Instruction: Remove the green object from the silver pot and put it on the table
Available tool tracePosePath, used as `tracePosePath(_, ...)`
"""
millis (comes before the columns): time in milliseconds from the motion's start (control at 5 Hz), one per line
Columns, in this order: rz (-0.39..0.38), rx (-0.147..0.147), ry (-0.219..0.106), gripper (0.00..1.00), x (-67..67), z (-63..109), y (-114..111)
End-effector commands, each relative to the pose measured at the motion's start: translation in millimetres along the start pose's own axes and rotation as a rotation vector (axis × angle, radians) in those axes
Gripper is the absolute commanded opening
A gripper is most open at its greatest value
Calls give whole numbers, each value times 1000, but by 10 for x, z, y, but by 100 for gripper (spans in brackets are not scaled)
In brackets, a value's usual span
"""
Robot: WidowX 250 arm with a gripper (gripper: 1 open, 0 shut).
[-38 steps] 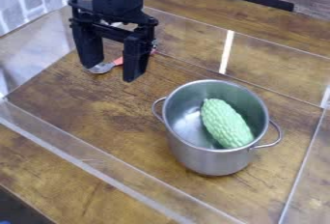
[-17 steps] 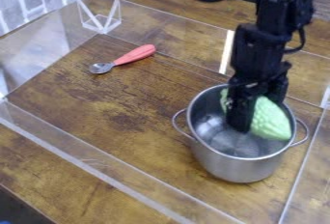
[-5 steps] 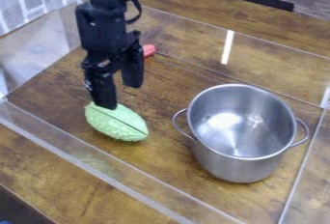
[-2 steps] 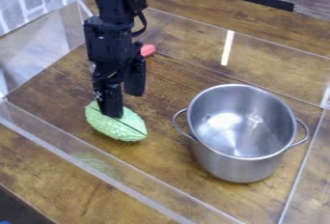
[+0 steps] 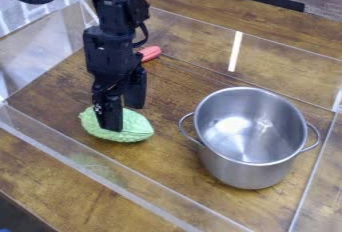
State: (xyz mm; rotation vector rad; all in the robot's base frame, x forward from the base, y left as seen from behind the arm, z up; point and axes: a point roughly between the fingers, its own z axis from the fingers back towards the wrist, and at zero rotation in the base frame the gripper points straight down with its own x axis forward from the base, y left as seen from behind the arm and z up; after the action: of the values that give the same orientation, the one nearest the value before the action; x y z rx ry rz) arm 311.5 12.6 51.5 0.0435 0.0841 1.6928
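Observation:
The green object (image 5: 115, 127), light green and bumpy, lies flat on the table (image 5: 187, 84) to the left of the silver pot (image 5: 245, 164). The pot stands upright with nothing showing inside it. My gripper (image 5: 118, 104) points straight down right over the green object. It is open, and its black fingers (image 5: 103, 112) stand at the vegetable's top; whether they touch it I cannot tell. Part of the green object is hidden behind the fingers.
A spoon with a red handle (image 5: 150, 53) lies behind the arm, mostly hidden by it. Clear acrylic walls (image 5: 80, 161) edge the wooden table at the front, left and right. A clear upright strip (image 5: 237, 49) stands behind the pot.
The green object, earlier in the pot and then lifted in the gripper, now lies on the table. Over the last second the open gripper has stayed over it with only a slight roll.

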Motion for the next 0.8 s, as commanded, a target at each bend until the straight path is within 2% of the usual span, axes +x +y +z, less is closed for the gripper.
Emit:
tracePosePath(0,39,-28,-6,100,83,108,-30)
tracePosePath(200,-10,-16,-17,100,180,-5,-81)
tracePosePath(400,-44,-12,4,100,132,181,-146)
tracePosePath(600,-71,-8,35,0,86,406,-233)
